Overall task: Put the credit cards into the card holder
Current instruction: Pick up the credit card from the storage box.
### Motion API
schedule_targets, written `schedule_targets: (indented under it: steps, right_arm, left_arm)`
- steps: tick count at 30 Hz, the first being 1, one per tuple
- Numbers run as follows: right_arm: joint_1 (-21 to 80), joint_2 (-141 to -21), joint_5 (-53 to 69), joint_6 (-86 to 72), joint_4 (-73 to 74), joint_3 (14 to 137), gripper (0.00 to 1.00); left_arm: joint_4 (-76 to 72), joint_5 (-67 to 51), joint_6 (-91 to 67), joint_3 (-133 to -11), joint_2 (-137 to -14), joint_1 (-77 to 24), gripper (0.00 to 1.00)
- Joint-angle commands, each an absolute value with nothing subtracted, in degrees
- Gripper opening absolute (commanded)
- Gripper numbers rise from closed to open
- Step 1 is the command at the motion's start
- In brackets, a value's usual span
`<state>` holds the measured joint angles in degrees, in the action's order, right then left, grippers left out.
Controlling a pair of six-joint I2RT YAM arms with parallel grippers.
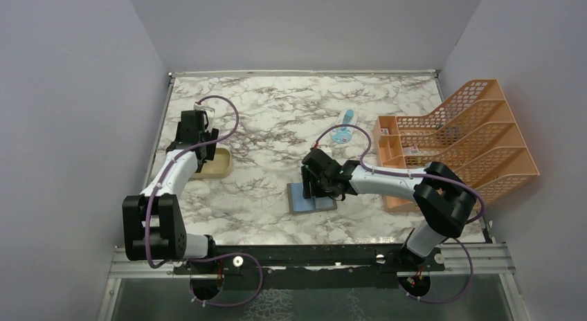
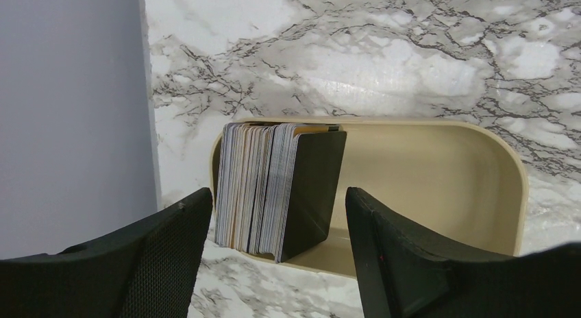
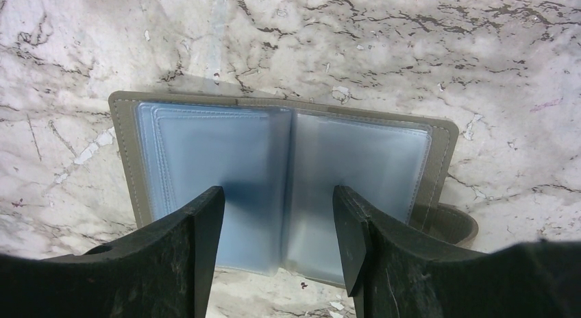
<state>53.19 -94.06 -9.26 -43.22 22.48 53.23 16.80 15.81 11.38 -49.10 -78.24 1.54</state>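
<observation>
The credit cards stand on edge as a thick stack at the left end of a tan tray, with a dark card facing right. My left gripper is open just in front of the stack, its fingers on either side and not touching it. In the top view the left gripper hangs over the tray. The card holder lies opened flat on the table, pale blue pockets up, its tab at the right. My right gripper is open right above its near edge and holds nothing. From above, the right gripper covers part of the card holder.
A large orange mesh file rack stands at the right edge of the marble table. A light blue-and-white packet lies behind the right gripper. A grey wall runs close along the left of the tray.
</observation>
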Motion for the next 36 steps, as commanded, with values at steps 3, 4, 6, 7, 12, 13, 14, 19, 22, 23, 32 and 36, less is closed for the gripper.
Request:
schedule_targets:
  steps: [3, 4, 6, 7, 12, 13, 14, 19, 22, 23, 32, 36]
  right_arm:
    - [53.45, -93.58, -7.71, -42.89, 21.08, 52.28, 0.59]
    - [53.45, -93.7, -7.65, -42.89, 21.07, 52.35, 0.59]
    - [53.45, -93.93, -7.63, -42.89, 21.25, 52.47, 0.59]
    - [53.44, -93.91, -7.63, -42.82, 21.27, 52.61, 0.59]
    - [53.44, -93.54, -7.65, -42.89, 21.25, 52.39, 0.59]
    - [53.44, -93.5, -7.6, -42.89, 21.33, 52.38, 0.59]
    - [53.44, -93.44, -7.6, -42.89, 21.36, 52.4, 0.59]
    - [53.44, -92.77, -7.86, -42.89, 21.49, 51.97, 0.59]
    - [53.39, -92.53, -7.91, -42.81, 21.43, 51.88, 0.59]
    - [53.43, -92.62, -7.9, -42.8, 21.44, 51.87, 0.59]
    - [53.39, -92.81, -7.51, -42.45, 21.06, 52.13, 0.59]
    - [53.44, -92.96, -7.58, -42.28, 20.91, 52.06, 0.59]
  left_arm:
    - [14.39, 17.01, 15.38, -48.06, -76.97, 2.02, 0.71]
    - [14.14, 17.7, 15.18, -47.95, -76.98, 2.0, 0.71]
    - [13.14, 18.17, 15.11, -47.22, -76.54, 2.0, 0.71]
    - [12.33, 18.15, 15.05, -46.67, -75.98, 2.02, 0.71]
    - [10.59, 20.18, 15.35, -45.33, -75.31, 1.98, 0.77]
    - [10.75, 19.72, 15.16, -45.59, -75.63, 2.04, 0.77]
    - [11.33, 19.17, 14.98, -45.84, -76.17, 2.02, 0.77]
    - [13.55, 19.0, 14.85, -47.38, -79.72, 2.04, 0.71]
    - [13.36, 18.92, 15.04, -47.37, -80.52, 2.07, 0.7]
    - [13.32, 19.39, 15.13, -47.31, -80.76, 2.11, 0.7]
    - [12.88, 22.9, 15.97, -47.9, -84.34, 2.27, 0.65]
    - [12.75, 23.66, 16.1, -48.07, -84.52, 2.24, 0.61]
